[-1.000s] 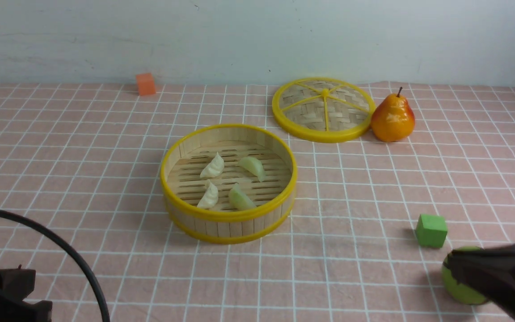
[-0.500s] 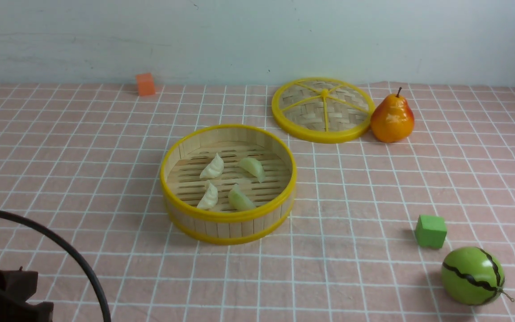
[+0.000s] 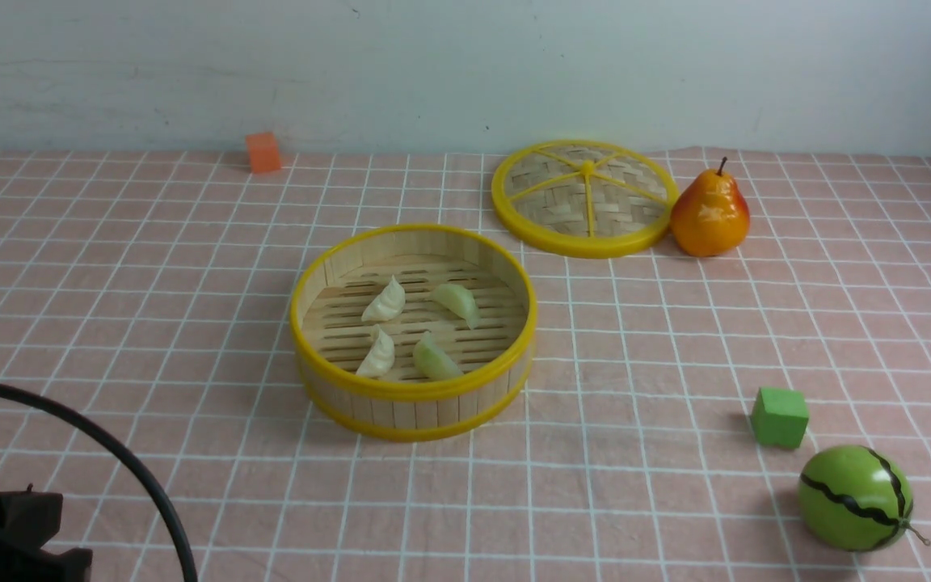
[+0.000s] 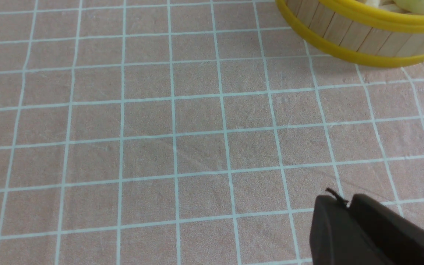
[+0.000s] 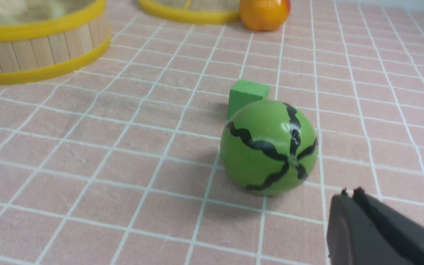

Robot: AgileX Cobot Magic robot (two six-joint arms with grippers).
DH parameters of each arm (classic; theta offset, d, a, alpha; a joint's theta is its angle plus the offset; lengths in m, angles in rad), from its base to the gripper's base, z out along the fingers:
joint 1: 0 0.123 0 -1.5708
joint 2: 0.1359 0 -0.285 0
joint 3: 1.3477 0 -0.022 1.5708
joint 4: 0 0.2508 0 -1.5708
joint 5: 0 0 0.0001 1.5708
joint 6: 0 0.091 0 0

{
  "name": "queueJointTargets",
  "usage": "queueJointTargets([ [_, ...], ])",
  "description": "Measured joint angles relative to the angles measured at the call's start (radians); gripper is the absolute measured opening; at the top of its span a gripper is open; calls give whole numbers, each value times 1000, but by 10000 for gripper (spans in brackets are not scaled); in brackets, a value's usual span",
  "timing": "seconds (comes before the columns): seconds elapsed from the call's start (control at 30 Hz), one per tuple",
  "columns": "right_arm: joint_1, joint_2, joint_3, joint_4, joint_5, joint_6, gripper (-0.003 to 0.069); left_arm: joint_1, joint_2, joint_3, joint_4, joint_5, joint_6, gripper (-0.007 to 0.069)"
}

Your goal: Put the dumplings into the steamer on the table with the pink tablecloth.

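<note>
Our right gripper has left the front view's lower right, pinched together, empty. All four dumplings sit in the steamer; we judge the task done. Our left gripper is likewise closed, holding nothing.

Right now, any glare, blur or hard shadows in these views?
Front view: even light, soft shadows, a small glare spot on the pear. Right wrist view: sheen on the watermelon, the steamer blurry, the right gripper soft. Left wrist view: cloth sharp, no glare.

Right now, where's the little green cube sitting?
In the front view, the green cube sits on the pink tablecloth toward the robot's right, just beyond the toy watermelon and well to the right of the steamer.
</note>
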Motion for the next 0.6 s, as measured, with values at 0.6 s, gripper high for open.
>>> queueJointTargets([
  [0.6,0,0,-6,0,27,22,2,0,0,0,0,0,0,68],
])
